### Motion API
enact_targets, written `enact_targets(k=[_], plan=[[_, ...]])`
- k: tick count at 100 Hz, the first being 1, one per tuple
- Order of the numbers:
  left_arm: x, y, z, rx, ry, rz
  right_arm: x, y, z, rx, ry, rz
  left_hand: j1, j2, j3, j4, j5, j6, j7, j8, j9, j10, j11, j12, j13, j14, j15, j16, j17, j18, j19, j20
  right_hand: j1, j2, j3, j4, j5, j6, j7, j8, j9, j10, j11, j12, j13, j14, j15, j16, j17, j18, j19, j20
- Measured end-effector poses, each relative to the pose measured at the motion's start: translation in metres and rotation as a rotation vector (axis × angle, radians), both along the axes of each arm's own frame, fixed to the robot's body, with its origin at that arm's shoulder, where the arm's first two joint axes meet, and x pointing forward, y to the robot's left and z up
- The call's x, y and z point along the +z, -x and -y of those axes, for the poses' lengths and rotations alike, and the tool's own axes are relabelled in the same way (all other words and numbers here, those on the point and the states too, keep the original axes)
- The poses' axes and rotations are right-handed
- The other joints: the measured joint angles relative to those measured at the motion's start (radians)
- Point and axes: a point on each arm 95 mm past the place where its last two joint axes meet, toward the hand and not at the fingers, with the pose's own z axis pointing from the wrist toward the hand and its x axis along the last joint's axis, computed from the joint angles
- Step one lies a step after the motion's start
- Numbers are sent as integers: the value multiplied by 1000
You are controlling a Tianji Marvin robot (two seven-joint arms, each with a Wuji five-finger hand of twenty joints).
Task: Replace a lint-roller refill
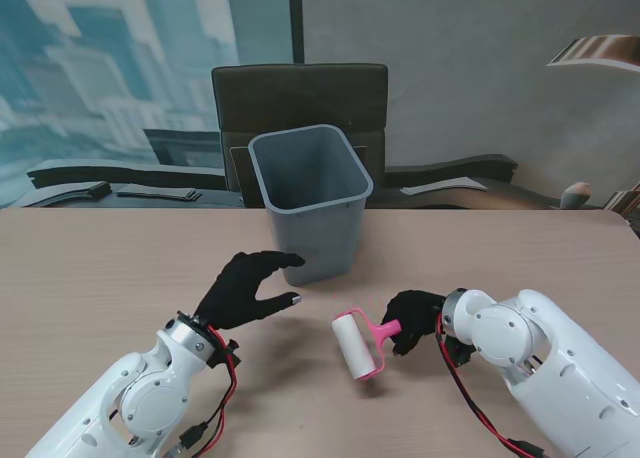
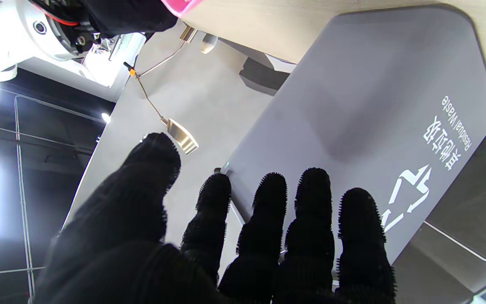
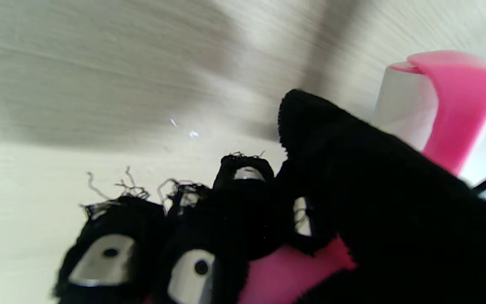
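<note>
- Your right hand is closed round the pink handle of the roller; the right wrist view shows fingers curled over pink plastic and the thumb laid across it.
- Your left hand holds nothing. Its fingers are apart and half-curled, thumb set wide, tips near the bin wall; whether they touch it cannot be told.
- The roller sits at 3 o'clock from the left hand, at 5 o'clock from the bin, low over the table. Contact with the table cannot be confirmed.
- The white refill is on the pink frame, at 8 o'clock from the handle, its barrel lying along an 11-to-5 o'clock line.
- Handling, judged: light piece, stiff plastic handle, hollow refill core that may crush under a hard squeeze. The outer sheet is likely tacky, and your knit glove may snag on it.
- Take the refill by its free end or round the barrel with a gentle wrap, and pull along the axle while the right hand keeps hold of the handle.
- Risk, judged: the handle twisting in the grip under the pull.
- Writing: the bin side reads "Residual Waste" beside Chinese characters and a white arrow symbol. No brand shows on the roller.
</note>
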Motion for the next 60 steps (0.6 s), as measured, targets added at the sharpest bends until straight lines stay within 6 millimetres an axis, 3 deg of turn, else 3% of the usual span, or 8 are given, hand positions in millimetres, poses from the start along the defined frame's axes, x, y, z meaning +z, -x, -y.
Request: enact_targets(k=[27,60], plan=[[0,0,-1,6,-1,2,-18,-8,1,3,116,-116,0,0,9,0,1,0,8,2,0,0,20,0,0,0,0,0,2,0,0,0,0,0,0,0,0,0,0,6,0,0,0,1,0,0,1,0,0,0,0,0],[-1,0,-2,7,1,3,-26,-14,14,-6,222,-112,0,0,9,0,21,1,23,12,23,-1,32,0,5,0,0,0,6,0,0,0,0,0,0,0,0,0,3,19,0,0,0,4,0,0,3,0,-2,0,0,0]])
